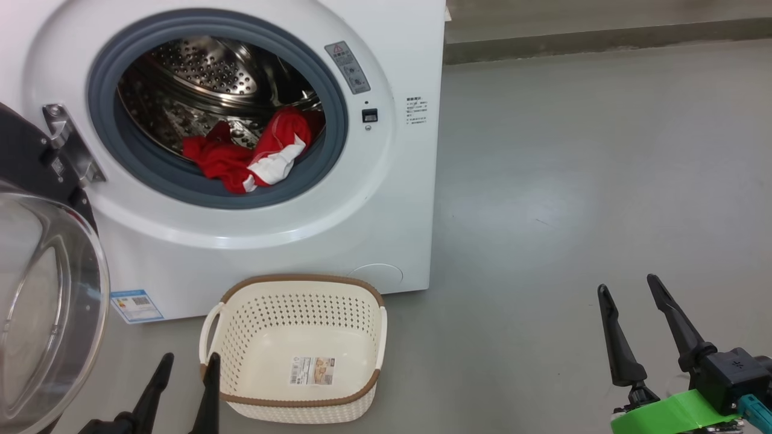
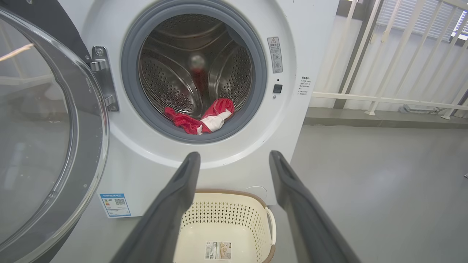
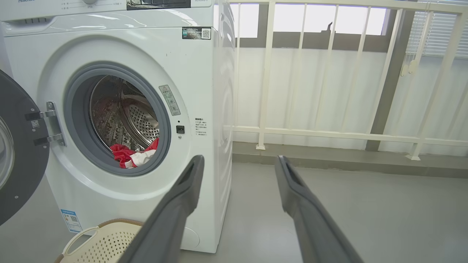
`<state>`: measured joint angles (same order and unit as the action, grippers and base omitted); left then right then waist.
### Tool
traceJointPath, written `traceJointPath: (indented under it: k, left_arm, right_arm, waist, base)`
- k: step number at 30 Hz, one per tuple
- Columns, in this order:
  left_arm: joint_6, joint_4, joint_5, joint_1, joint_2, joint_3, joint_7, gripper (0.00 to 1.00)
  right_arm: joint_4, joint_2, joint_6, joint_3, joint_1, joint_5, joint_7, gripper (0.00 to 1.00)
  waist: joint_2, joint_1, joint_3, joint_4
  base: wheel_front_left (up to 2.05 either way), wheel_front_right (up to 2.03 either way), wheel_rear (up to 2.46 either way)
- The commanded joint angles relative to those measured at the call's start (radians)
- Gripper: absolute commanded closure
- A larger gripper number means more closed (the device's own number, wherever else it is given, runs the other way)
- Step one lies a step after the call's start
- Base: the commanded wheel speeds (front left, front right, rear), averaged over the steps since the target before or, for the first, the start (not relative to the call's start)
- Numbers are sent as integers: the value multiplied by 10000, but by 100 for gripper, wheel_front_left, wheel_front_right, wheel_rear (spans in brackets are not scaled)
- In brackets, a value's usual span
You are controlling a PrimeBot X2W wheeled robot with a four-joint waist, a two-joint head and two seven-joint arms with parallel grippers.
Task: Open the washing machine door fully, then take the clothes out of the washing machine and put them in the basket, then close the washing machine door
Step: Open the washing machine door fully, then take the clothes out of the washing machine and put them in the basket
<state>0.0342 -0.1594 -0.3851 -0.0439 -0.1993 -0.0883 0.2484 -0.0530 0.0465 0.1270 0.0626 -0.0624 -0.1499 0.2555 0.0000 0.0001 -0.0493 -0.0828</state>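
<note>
The white washing machine [image 1: 338, 229] stands with its door [image 1: 42, 289] swung out to the left, glass bowl facing me. Red and white clothes [image 1: 253, 154] lie at the front of the steel drum, against the grey rubber ring; they also show as clothes [image 2: 201, 117] and clothes [image 3: 131, 157] in the wrist views. The cream basket [image 1: 301, 349] sits on the floor before the machine, holding nothing. My left gripper [image 1: 187, 361] is open beside the basket's left rim. My right gripper [image 1: 630, 289] hangs open over the floor, far right.
Grey floor [image 1: 573, 181] spreads to the right of the machine. A white railing [image 3: 329, 131] and a low ledge run along the wall behind. The open door takes up the space at the left.
</note>
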Motion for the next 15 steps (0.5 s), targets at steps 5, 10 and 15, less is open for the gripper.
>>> traceJointPath:
  k: [5,10,15]
  left_arm:
    - [-160,357,191,162,-178,407,126,0]
    - [-330,423,298,180,-189,391,117,0]
    - [-558,515,426,227,-192,363,106,0]
  right_arm:
    - [282,51,37,-259,185,47,63,0]
    - [275,50,37,-335,207,55,63,0]
    - [220,55,37,-417,203,43,63,0]
  waist:
    - [0,-1,25,-75]
    - [0,-1,97,-69]
    - [0,-1,146,-25]
  base:
    - [0,0,0]
    - [0,0,0]
    - [11,-11,0]
